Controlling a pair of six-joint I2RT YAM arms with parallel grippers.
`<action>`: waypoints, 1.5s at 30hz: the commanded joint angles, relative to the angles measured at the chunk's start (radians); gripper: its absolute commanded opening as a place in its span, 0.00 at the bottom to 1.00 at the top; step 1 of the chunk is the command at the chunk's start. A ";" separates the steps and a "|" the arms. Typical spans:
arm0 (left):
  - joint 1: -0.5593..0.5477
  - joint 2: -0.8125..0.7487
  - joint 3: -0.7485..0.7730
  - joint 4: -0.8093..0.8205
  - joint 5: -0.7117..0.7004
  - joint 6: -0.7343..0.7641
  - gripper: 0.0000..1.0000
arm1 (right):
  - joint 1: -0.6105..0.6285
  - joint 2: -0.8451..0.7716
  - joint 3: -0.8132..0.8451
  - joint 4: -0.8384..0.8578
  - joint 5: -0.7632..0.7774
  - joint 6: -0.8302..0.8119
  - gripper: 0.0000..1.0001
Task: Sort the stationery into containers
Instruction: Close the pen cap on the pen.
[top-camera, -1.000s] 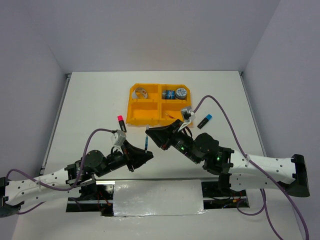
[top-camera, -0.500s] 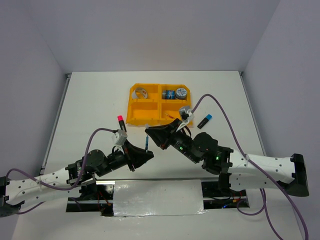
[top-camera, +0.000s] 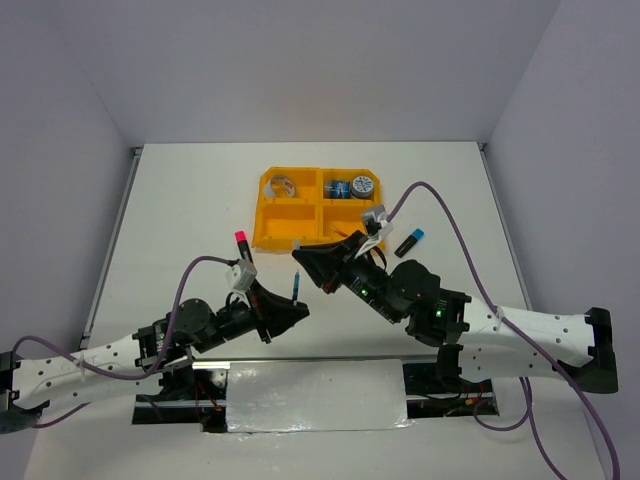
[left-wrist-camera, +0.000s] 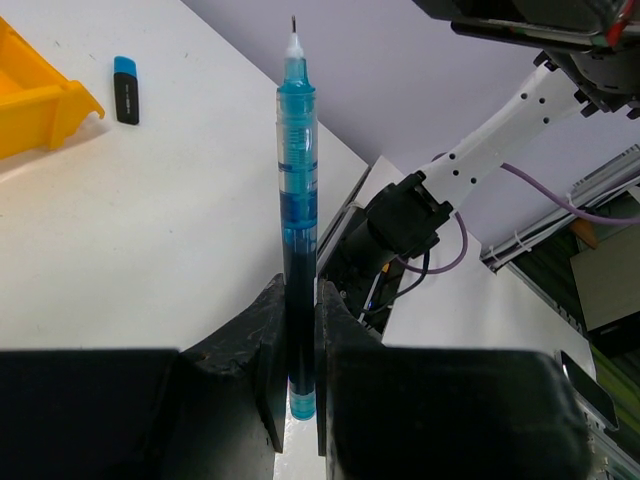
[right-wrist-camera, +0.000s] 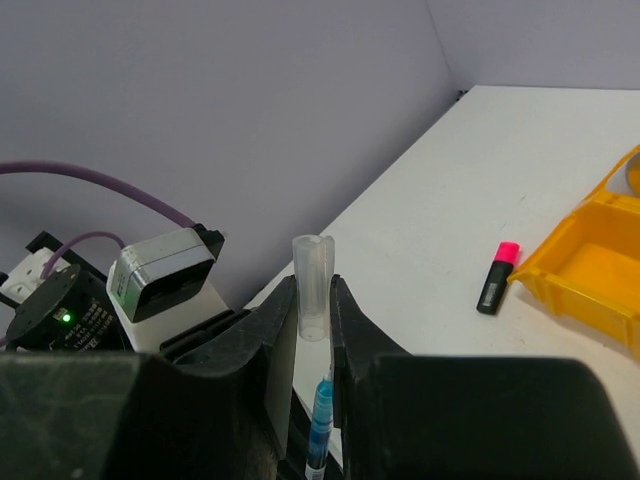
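Note:
My left gripper (top-camera: 293, 310) is shut on a thin blue pen (top-camera: 297, 288), uncapped, and holds it above the table. In the left wrist view the pen (left-wrist-camera: 298, 200) stands upright between the fingers, tip up. My right gripper (top-camera: 298, 254) is shut on a clear pen cap (right-wrist-camera: 313, 285), just above and beyond the pen's tip; the pen (right-wrist-camera: 321, 425) shows below the cap. The orange tray (top-camera: 285, 225) lies behind, with a silvery ring (top-camera: 283, 185) in its far left compartment and tape rolls (top-camera: 352, 186) in its far right one.
A pink-capped black marker (top-camera: 242, 245) lies left of the tray and shows in the right wrist view (right-wrist-camera: 498, 277). A blue-capped black marker (top-camera: 409, 241) lies right of the tray and shows in the left wrist view (left-wrist-camera: 126, 88). Purple cables arch over both arms.
Both grippers have shifted slightly: the left with the pen a little to the right, the right with the cap a little farther from the bases. Both holds are unchanged.

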 joint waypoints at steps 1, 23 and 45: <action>0.000 -0.006 0.056 0.045 0.004 0.028 0.00 | -0.003 -0.016 -0.015 0.017 0.008 0.003 0.00; 0.000 -0.013 0.070 0.037 -0.030 0.048 0.00 | -0.003 -0.021 -0.070 0.063 -0.058 0.075 0.00; 0.000 -0.027 0.087 0.110 -0.101 0.072 0.00 | 0.000 0.016 -0.165 0.190 -0.098 0.156 0.00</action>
